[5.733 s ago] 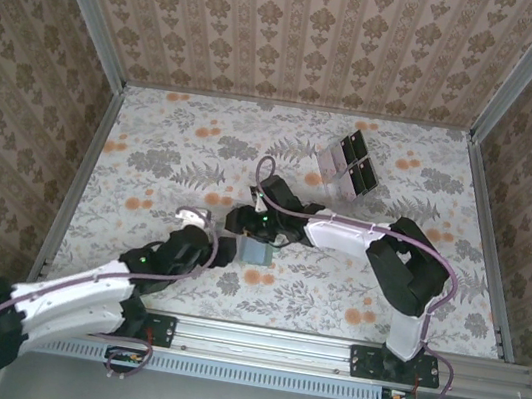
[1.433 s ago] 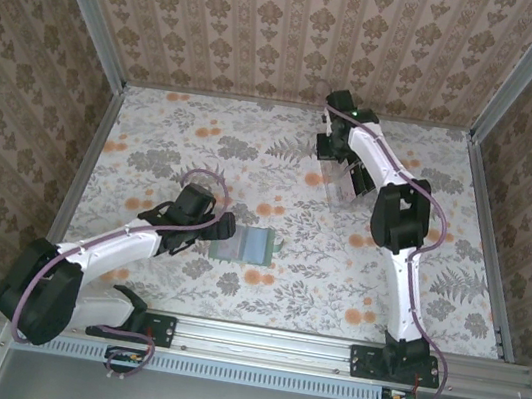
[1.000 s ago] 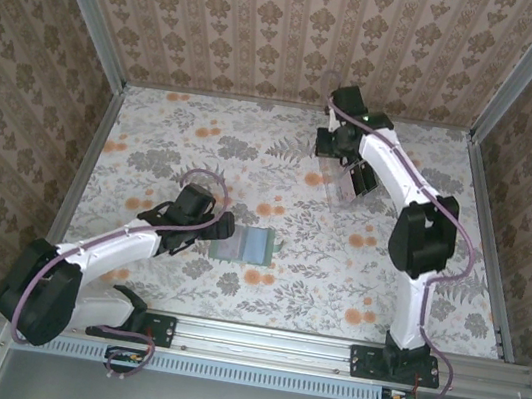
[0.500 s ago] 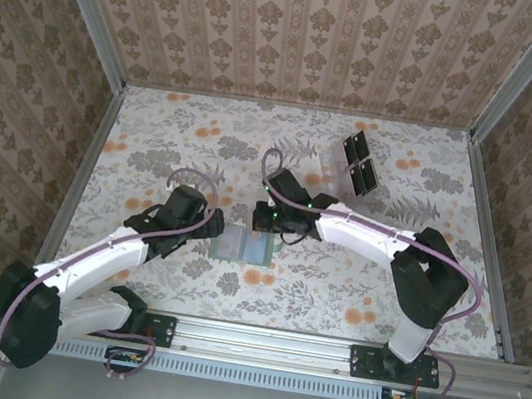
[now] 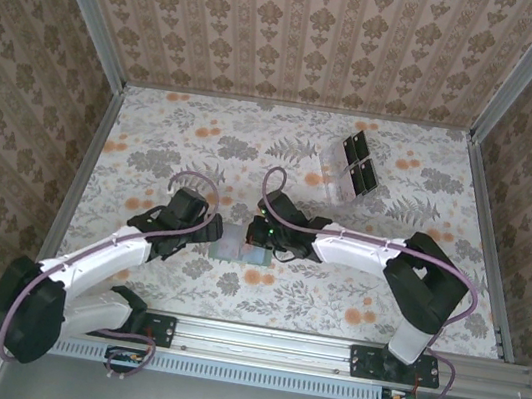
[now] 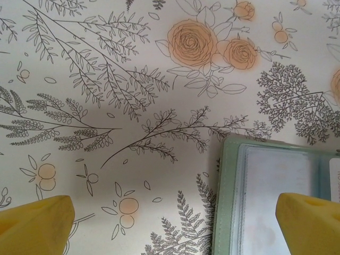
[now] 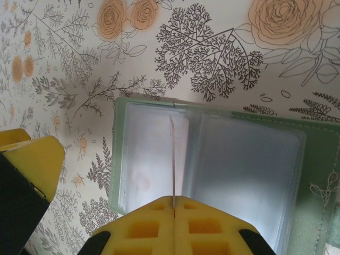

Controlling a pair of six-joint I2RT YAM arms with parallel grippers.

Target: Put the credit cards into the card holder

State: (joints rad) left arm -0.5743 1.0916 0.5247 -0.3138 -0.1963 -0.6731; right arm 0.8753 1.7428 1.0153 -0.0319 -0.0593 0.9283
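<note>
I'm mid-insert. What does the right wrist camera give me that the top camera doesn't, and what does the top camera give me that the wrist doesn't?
Right wrist view: a pale card seen edge-on, pinched in the shut jaws of the right gripper. It stands over the clear pockets of the open card holder.
Top view: the clear rack with dark panels sits far back on the right, and the left gripper is at the holder's left end.
Both: the green holder lies open on the floral table, with the right gripper above it.

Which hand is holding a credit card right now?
The right hand, pinching a card edge-on over the card holder; the left hand is open and empty.
</note>
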